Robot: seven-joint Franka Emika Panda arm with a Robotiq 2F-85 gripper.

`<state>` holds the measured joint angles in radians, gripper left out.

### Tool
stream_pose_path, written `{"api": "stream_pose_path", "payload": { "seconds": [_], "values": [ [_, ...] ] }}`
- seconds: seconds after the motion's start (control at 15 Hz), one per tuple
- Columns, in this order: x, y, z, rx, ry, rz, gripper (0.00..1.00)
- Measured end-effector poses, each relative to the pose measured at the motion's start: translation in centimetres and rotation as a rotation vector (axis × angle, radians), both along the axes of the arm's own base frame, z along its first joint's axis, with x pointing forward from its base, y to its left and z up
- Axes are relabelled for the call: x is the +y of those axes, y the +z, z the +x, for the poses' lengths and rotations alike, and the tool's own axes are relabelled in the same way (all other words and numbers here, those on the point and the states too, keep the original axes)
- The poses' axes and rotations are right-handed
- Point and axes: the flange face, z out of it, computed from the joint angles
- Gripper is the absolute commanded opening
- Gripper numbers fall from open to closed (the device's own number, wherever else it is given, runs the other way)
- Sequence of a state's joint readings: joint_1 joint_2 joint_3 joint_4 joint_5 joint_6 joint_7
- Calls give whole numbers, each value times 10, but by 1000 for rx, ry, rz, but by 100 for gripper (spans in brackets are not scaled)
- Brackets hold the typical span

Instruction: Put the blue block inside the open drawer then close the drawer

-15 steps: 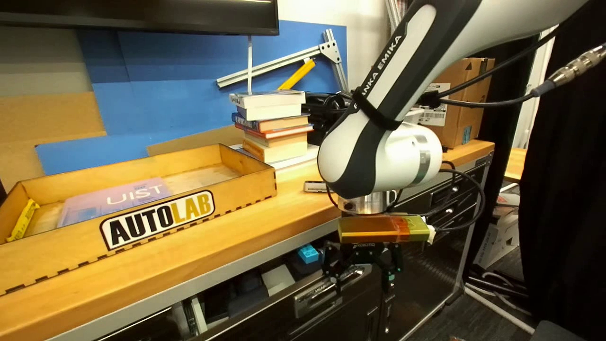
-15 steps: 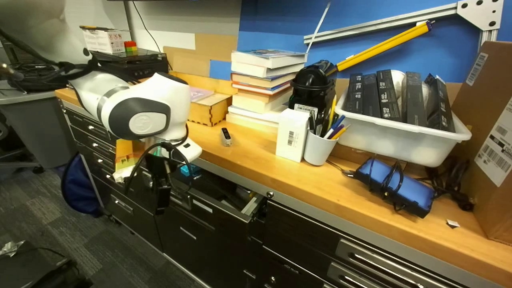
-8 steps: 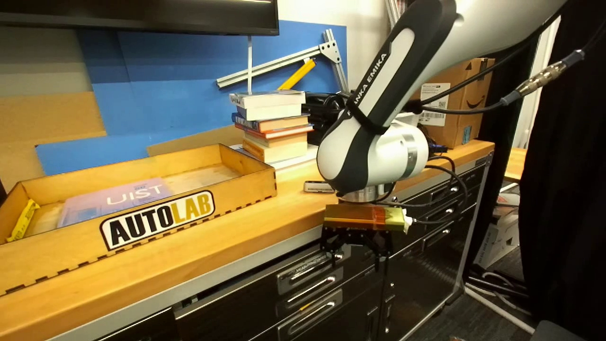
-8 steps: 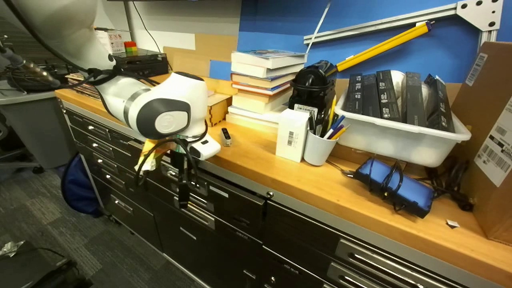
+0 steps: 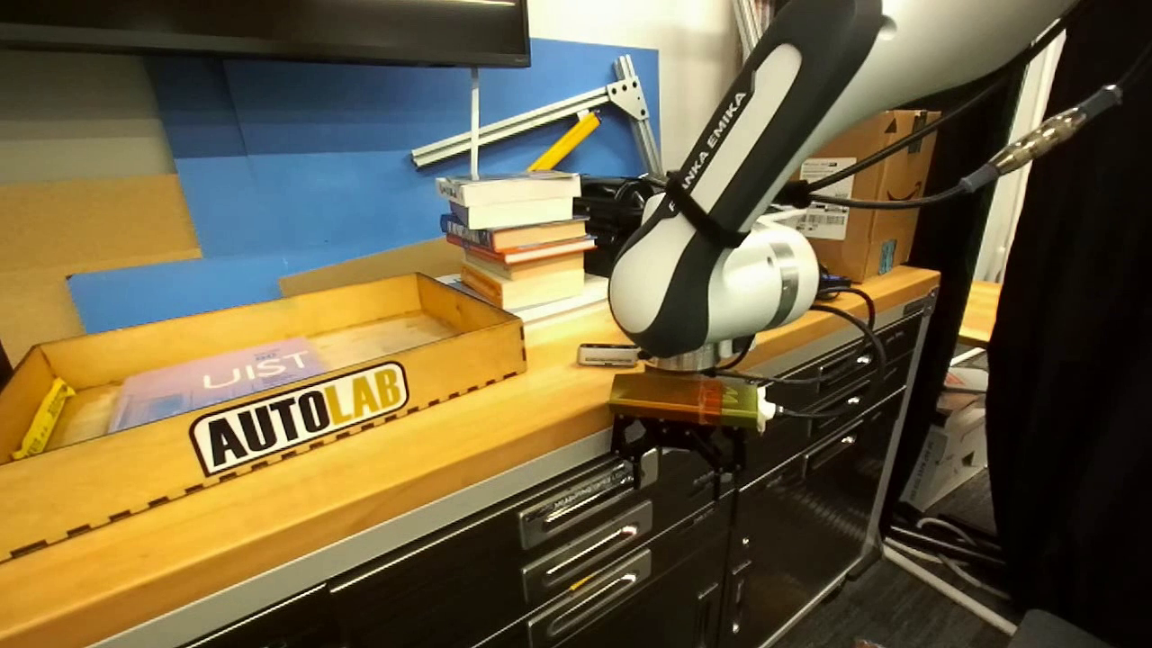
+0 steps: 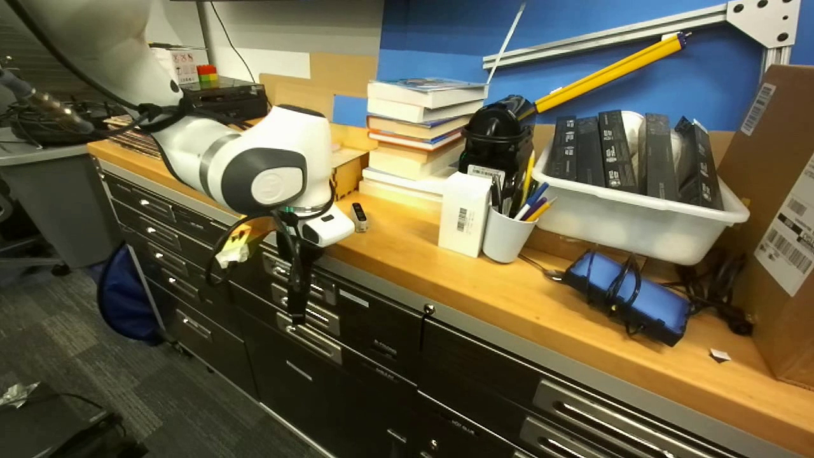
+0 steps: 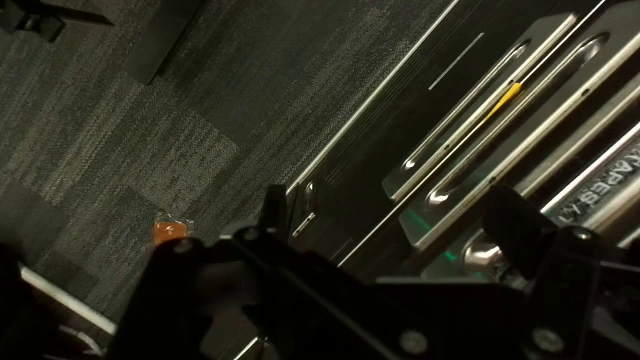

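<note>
Drawer [image 6: 375, 318] of glossy dark metal, flush, near angular jaws wide apart

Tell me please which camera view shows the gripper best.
The wrist view: the gripper is largest there, its two fingers visibly apart. Both exterior views show it smaller, black against dark drawers.

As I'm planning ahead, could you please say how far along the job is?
Done: the wide dark metal drawer looks shut; the boxy cyan block, inside it a second ago, is hidden. In hand: perhaps a final push, the open black gripper near the drawer's handle. Left: probably retreating.
</note>
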<state>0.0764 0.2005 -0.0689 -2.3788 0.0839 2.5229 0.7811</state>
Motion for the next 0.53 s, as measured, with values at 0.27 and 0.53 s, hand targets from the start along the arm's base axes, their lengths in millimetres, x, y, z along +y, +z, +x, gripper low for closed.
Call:
{"api": "stream_pose_path", "payload": {
  "seconds": [0.27, 0.53],
  "values": [
    [18, 70, -14, -81, 180, -47, 100],
    [52, 158, -33, -88, 387, -78, 100]
  ]
}}
